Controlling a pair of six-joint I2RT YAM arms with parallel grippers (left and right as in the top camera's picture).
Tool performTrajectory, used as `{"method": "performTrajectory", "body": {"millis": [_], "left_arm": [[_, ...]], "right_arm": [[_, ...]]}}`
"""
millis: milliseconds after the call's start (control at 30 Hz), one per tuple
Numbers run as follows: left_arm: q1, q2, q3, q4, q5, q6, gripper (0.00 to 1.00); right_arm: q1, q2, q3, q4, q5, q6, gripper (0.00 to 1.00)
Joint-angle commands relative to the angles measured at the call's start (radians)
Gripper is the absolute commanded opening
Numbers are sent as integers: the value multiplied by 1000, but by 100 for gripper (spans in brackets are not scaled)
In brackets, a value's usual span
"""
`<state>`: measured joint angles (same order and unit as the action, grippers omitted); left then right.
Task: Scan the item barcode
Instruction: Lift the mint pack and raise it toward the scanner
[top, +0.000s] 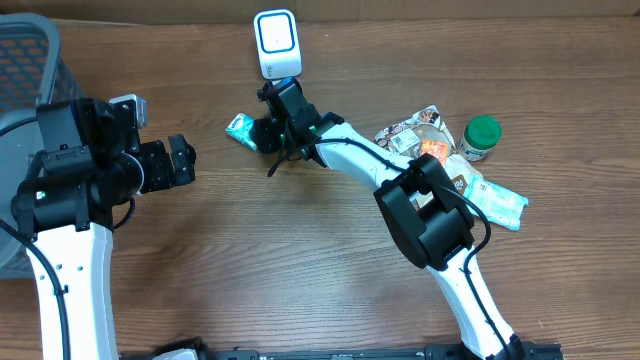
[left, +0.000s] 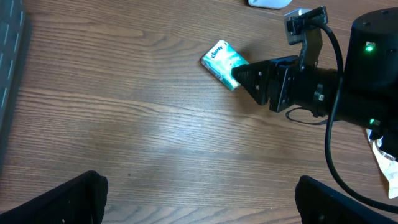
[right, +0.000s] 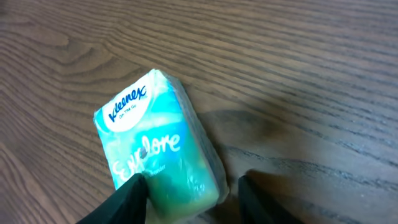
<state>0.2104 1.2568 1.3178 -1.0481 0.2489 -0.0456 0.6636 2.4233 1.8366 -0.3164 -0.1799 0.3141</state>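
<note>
The item is a teal and white Kleenex tissue pack (top: 240, 129) (left: 221, 59) (right: 155, 146), lying flat on the wooden table just below and left of the white barcode scanner (top: 277, 42) (left: 268, 3). My right gripper (top: 262, 132) (left: 239, 77) (right: 193, 186) is down at the pack's near end, its jaws either side of it. The left finger (right: 127, 199) touches the pack, while the right finger (right: 255, 199) stands a little off it. No barcode shows on the upturned face. My left gripper (top: 185, 160) (left: 199, 193) hangs wide open over bare wood at the left.
A grey mesh basket (top: 25, 60) stands at the far left edge. Right of the right arm lie snack packets (top: 412, 130), a green-lidded jar (top: 481, 137) and another teal pack (top: 497, 203).
</note>
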Motion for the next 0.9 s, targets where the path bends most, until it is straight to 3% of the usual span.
{"method": "performTrajectory", "body": {"millis": [0, 200, 300, 367, 667, 867], "left_arm": [[5, 0, 13, 1, -5, 8, 99], [5, 0, 13, 1, -5, 8, 100], [5, 0, 13, 1, -5, 8, 100], [5, 0, 13, 1, -5, 8, 99], [5, 0, 13, 1, -5, 8, 99], [5, 0, 13, 1, -5, 8, 100]], "right_arm": [[13, 29, 32, -8, -51, 0, 41], [20, 42, 32, -1, -56, 2, 31], [20, 42, 32, 5, -66, 45, 18], [20, 42, 32, -3, -87, 57, 4], [-71, -82, 33, -99, -448, 106, 4], [-227, -253, 33, -356, -777, 161, 4]]}}
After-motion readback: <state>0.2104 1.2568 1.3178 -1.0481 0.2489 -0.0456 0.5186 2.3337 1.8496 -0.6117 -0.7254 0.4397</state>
